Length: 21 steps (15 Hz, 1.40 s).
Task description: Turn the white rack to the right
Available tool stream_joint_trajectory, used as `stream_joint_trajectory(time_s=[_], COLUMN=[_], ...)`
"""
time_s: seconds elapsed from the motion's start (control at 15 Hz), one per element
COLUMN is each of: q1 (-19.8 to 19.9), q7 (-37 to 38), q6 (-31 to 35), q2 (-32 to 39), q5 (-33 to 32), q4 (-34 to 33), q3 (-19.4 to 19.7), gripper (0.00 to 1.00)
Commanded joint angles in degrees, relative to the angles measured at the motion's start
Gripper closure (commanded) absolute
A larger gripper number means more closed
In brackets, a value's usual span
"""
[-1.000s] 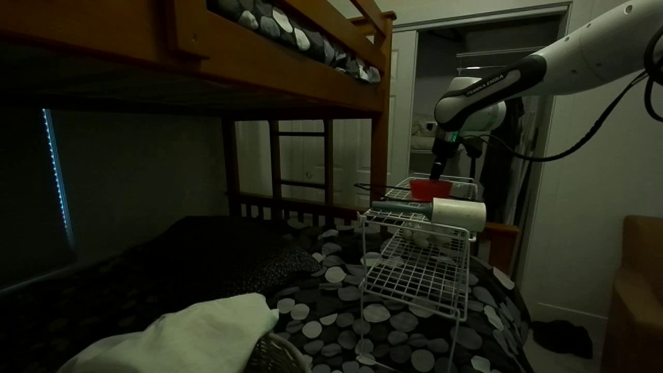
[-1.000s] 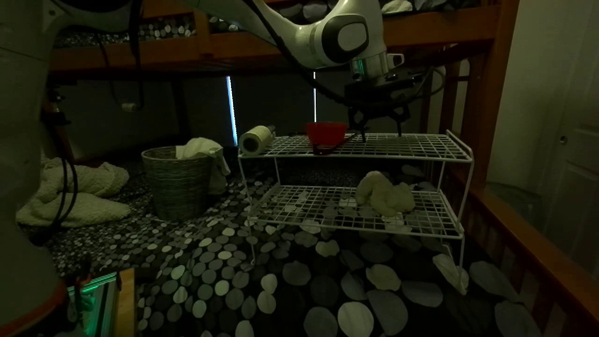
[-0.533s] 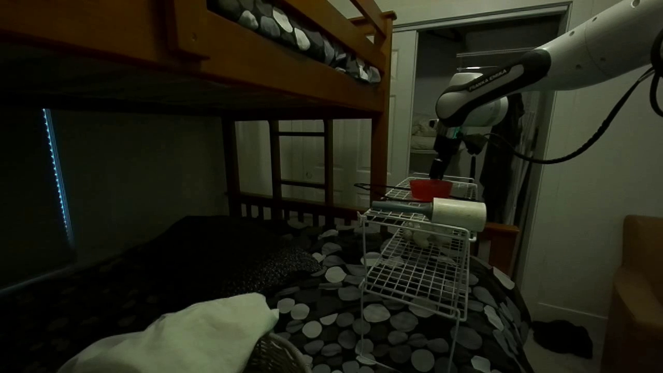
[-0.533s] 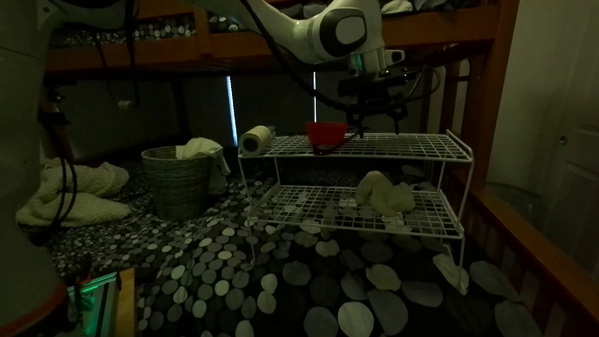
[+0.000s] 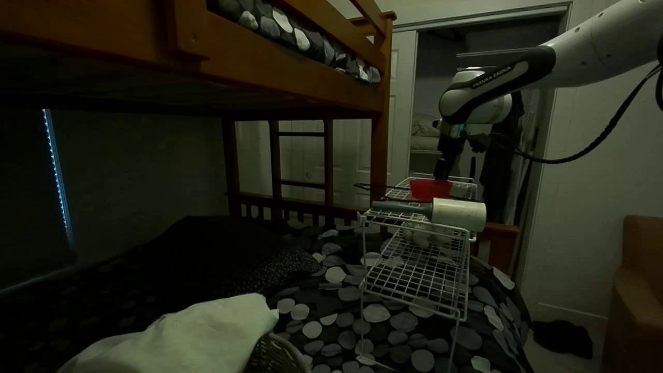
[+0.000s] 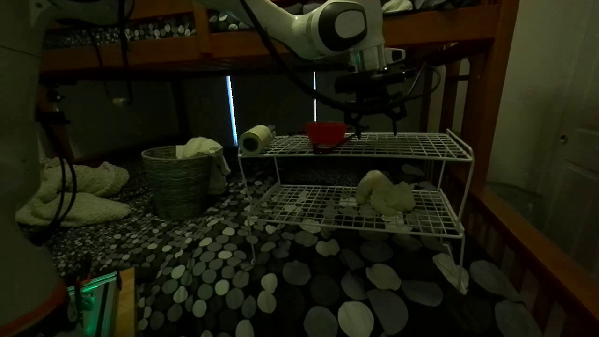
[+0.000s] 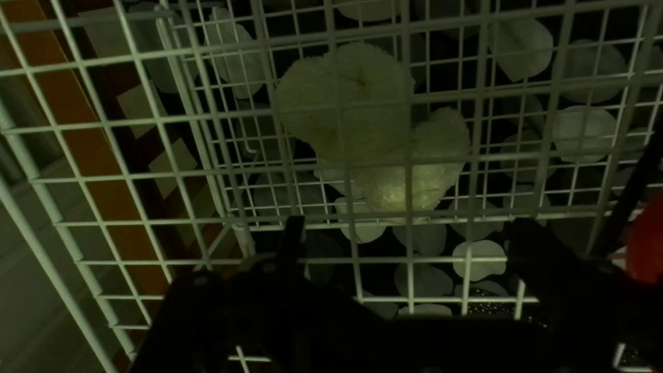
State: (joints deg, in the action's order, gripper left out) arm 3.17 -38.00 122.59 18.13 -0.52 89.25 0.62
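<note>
The white rack (image 6: 421, 146) is a two-shelf wire frame standing upright on the bed. It also shows in an exterior view (image 5: 414, 274), end-on, and its upper grid fills much of the wrist view (image 7: 409, 261). My gripper (image 6: 376, 135) points down just above the upper shelf, right of the red bowl (image 6: 326, 133). In the wrist view my gripper (image 7: 409, 225) has its fingers wide apart with only grid wires and bedding seen between them. It looks open and empty. Whether a fingertip touches the wires cannot be told. In an exterior view the gripper (image 5: 441, 175) is partly behind the bowl.
A white roller with a dark handle (image 6: 256, 139) lies on the upper shelf's left end. A cream fluffy thing (image 6: 383, 194) lies on the lower shelf. A wicker basket (image 6: 175, 187) with a cloth stands left. Wooden bed rail (image 6: 543, 252) runs right; the upper bunk (image 5: 311, 67) hangs overhead.
The gripper has shifted slightly and turned a little above the upper shelf, at about the same height as a second ago. The rack and the things on it have not visibly moved.
</note>
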Motion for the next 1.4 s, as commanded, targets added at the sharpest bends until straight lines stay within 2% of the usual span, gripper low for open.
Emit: stream_joint_trajectory(time_s=[0.0, 0.93, 1.13, 1.33], q1=[0.4, 1.0, 1.6, 1.9], q7=[1.9, 4.9, 0.4, -4.3], q6=[1.7, 4.4, 2.7, -3.2], q2=[-0.2, 2.5, 2.4, 2.7], q5=[0.2, -1.3, 1.0, 1.4], q4=[1.3, 1.2, -0.2, -2.5], q3=[-1.2, -1.1, -3.0, -3.9], gripper=[0.00, 0.00, 0.00, 0.01])
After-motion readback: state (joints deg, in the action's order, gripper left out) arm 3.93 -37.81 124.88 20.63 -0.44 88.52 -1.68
